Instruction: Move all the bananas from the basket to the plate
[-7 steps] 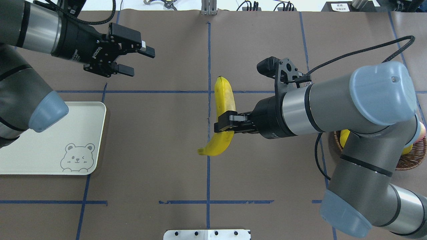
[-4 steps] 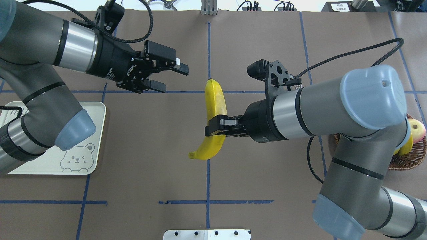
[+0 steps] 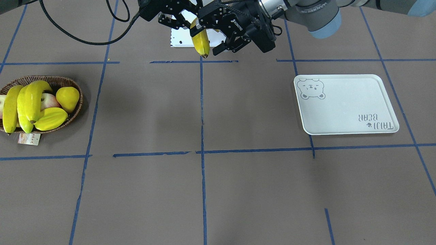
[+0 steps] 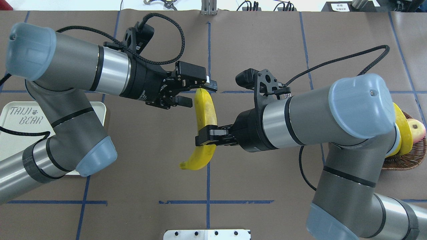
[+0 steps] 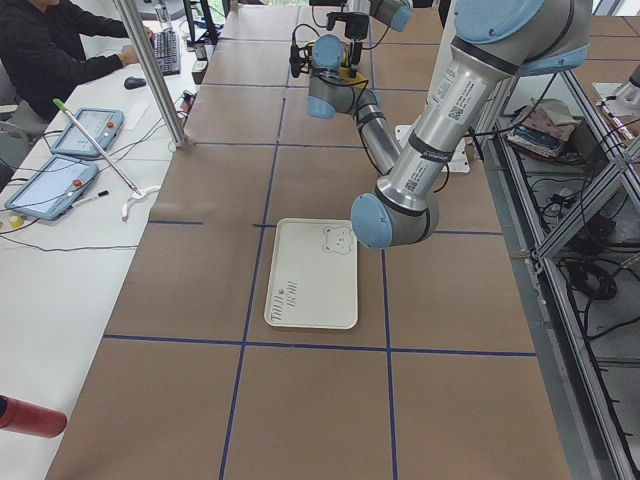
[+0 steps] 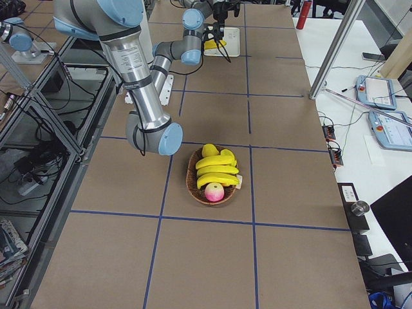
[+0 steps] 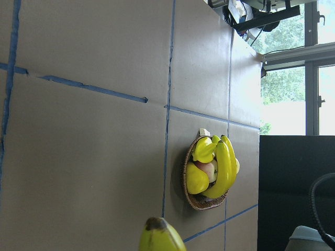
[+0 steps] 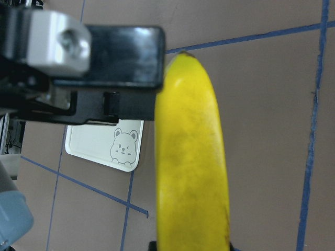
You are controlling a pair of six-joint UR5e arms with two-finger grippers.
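My right gripper (image 4: 207, 136) is shut on the middle of one banana (image 4: 205, 110) and holds it above the table's centre. My left gripper (image 4: 196, 94) is open, with its jaws on either side of that banana's far end; I cannot tell if they touch it. The banana's dark tip shows in the left wrist view (image 7: 159, 238), and its body fills the right wrist view (image 8: 193, 167). Three more bananas (image 3: 20, 102) lie in the wicker basket (image 3: 51, 80) at the robot's far right. The white plate (image 3: 344, 105) lies bare at its left.
The basket also holds a star fruit (image 3: 51, 119), a yellow pear-shaped fruit (image 3: 68, 97) and a red apple (image 3: 49, 100). A paper tag (image 3: 29, 139) hangs from the basket. A metal mounting plate (image 4: 206, 234) sits at the robot's edge of the table.
My left arm has swung right from above the plate, and its open jaws now straddle the banana's far end. My right gripper has carried the banana a little to the left.
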